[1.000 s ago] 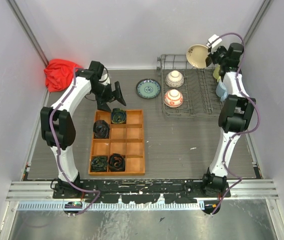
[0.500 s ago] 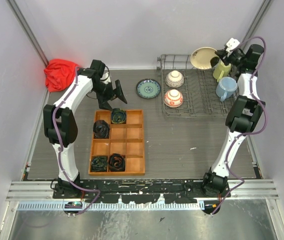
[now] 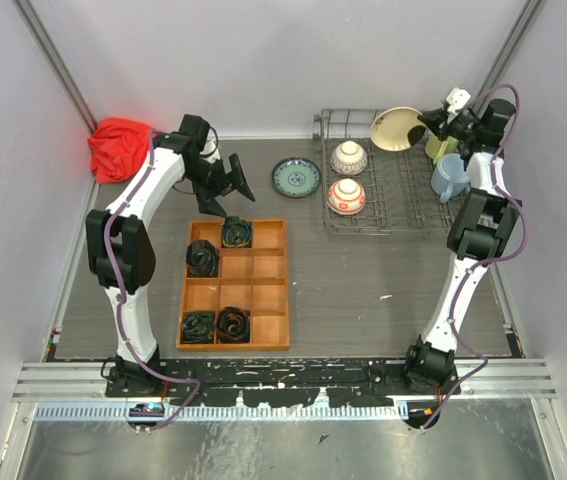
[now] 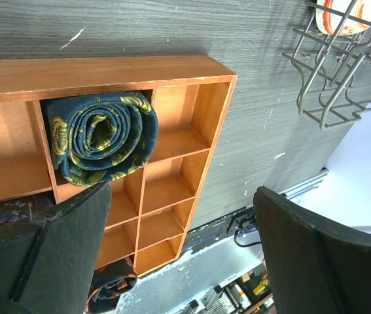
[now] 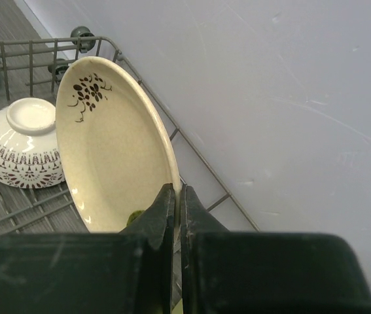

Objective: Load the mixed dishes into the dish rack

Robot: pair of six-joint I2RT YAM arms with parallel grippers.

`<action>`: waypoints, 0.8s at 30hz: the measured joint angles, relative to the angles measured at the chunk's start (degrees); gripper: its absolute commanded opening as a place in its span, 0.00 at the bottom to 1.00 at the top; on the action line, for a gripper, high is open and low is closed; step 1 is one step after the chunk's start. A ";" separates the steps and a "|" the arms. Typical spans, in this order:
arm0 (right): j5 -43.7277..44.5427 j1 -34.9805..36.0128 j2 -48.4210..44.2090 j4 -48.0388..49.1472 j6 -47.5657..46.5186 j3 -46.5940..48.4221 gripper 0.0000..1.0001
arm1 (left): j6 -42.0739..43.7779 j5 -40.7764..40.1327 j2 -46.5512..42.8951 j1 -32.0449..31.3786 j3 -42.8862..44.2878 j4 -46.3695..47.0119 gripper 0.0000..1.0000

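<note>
My right gripper (image 3: pixel 429 122) is shut on the rim of the cream plate (image 3: pixel 395 129) with the dark mark and holds it on edge over the far end of the grey wire dish rack (image 3: pixel 403 222). The right wrist view shows the plate (image 5: pixel 113 150) pinched between the fingers (image 5: pixel 162 209). Two white-and-red bowls (image 3: pixel 348 157) (image 3: pixel 346 196) lie upside down in the rack. The light blue cup (image 3: pixel 450 176) and pale yellow mug (image 3: pixel 441 148) sit at its right side. The teal plate (image 3: pixel 295 177) lies on the table left of the rack. My left gripper (image 3: pixel 235 184) is open and empty above the wooden tray (image 3: pixel 263 290).
The wooden compartment tray holds several rolled dark cloths (image 4: pixel 100 134). A red cloth (image 3: pixel 118 148) lies at the far left corner. White walls stand close behind and beside the rack.
My right gripper has swung the cream plate from the rack's back right corner, right, then back left and lower. My left gripper barely moved.
</note>
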 measured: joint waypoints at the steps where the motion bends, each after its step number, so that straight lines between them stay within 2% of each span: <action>1: -0.07 0.00 0.20 0.17 0.11 0.00 0.01 | -0.15 0.00 0.00 0.00 0.04 0.02 0.96; 24: 0.57 -0.85 0.81 -1.62 -3.17 -1.29 0.01 | -1.11 -0.04 3.21 -0.24 3.39 -0.46 0.96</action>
